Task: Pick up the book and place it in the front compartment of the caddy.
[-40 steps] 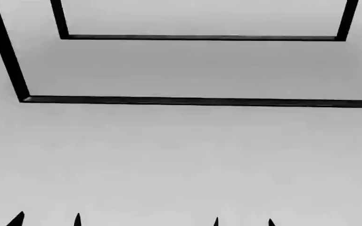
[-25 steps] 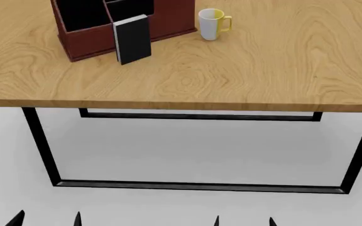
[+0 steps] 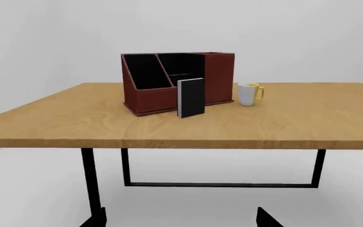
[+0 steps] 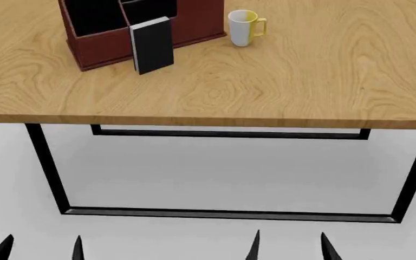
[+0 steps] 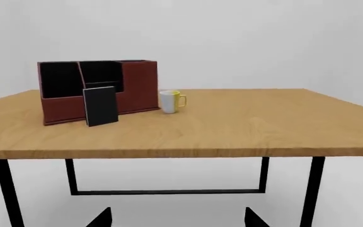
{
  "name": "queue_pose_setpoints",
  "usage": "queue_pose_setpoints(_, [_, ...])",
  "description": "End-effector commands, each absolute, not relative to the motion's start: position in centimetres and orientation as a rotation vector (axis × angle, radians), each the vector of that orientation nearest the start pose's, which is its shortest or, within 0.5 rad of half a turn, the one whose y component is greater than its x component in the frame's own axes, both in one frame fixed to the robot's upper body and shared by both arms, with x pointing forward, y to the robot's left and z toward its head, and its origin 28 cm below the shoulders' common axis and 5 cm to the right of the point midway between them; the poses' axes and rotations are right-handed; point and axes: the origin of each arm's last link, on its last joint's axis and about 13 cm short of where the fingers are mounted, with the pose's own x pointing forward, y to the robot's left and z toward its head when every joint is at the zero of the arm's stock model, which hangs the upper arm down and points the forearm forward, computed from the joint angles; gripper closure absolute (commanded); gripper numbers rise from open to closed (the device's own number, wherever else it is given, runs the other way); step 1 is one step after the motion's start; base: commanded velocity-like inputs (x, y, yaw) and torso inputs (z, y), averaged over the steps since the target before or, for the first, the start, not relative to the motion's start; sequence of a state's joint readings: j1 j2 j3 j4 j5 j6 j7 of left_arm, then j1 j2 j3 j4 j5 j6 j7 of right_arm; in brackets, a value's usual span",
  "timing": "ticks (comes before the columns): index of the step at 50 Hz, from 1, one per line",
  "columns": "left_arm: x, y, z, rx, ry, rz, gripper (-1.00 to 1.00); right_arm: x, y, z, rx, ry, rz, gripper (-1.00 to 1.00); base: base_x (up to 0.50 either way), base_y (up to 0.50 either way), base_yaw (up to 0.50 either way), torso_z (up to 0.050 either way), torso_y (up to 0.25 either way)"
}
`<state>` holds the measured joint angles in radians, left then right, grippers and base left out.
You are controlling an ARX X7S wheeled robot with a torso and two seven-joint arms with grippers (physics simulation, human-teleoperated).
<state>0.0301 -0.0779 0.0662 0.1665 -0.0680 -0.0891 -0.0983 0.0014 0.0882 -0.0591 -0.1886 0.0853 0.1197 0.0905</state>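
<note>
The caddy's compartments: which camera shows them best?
The left wrist view: the caddy appears whole, dividers and stepped end visible. The right wrist view shows it whole too; the head view cuts off its top, the book standing against it.

head looks down, wrists low and level, sharing table (image 4: 280,86)

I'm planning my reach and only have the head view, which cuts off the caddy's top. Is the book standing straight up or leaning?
Observer: In the left wrist view the book stands upright on its end, right in front of the caddy. I cannot tell whether they touch.
Operator: Which end of the caddy is the tall one?
Observer: The end nearer the mug is the tallest. At the other end, the side wall slopes down toward the front.
</note>
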Motion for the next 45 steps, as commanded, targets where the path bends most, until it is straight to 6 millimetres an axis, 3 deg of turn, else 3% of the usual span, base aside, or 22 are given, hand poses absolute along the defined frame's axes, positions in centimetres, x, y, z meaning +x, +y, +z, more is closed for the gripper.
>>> queue_pose_setpoints(1, [20.2,21.3,7.5,0.002,-0.132,0.03,-1.0,20.8,-11.2,9.2,-0.038,-0.157,-0.041,-1.0,0.0,0.0,0.0,0.0,0.0])
queue_pose_setpoints(6, [20.1,21.5,9.0,0.002,-0.158,0.034,-1.0,20.3,-11.4,10.6,-0.053,-0.18,-0.05,-1.0,0.0,0.0,0.0,0.0,0.0])
queue_pose_setpoints(9, [19.7,21.9,11.6,0.015,-0.209,0.039,-1.0,19.5,-11.6,12.6,-0.083,-0.199,-0.064,-1.0,0.0,0.0,0.0,0.0,0.0])
queue_pose_setpoints(14, [19.1,22.0,14.1,0.016,-0.229,0.032,-1.0,18.5,-11.7,14.5,-0.101,-0.216,-0.076,-1.0,0.0,0.0,0.0,0.0,0.0])
queue_pose_setpoints(24, [17.9,22.0,17.5,0.043,-0.267,0.035,-1.0,17.0,-11.7,17.9,-0.141,-0.268,-0.091,-1.0,0.0,0.0,0.0,0.0,0.0])
queue_pose_setpoints(35, [16.1,22.3,19.9,0.064,-0.276,0.072,-1.0,15.8,-11.0,20.7,-0.189,-0.295,-0.122,-1.0,0.0,0.0,0.0,0.0,0.0])
queue_pose_setpoints(45, [15.0,22.4,20.8,0.069,-0.29,0.082,-1.0,15.3,-10.9,21.5,-0.188,-0.322,-0.123,-1.0,0.18,0.0,0.0,0.0,0.0])
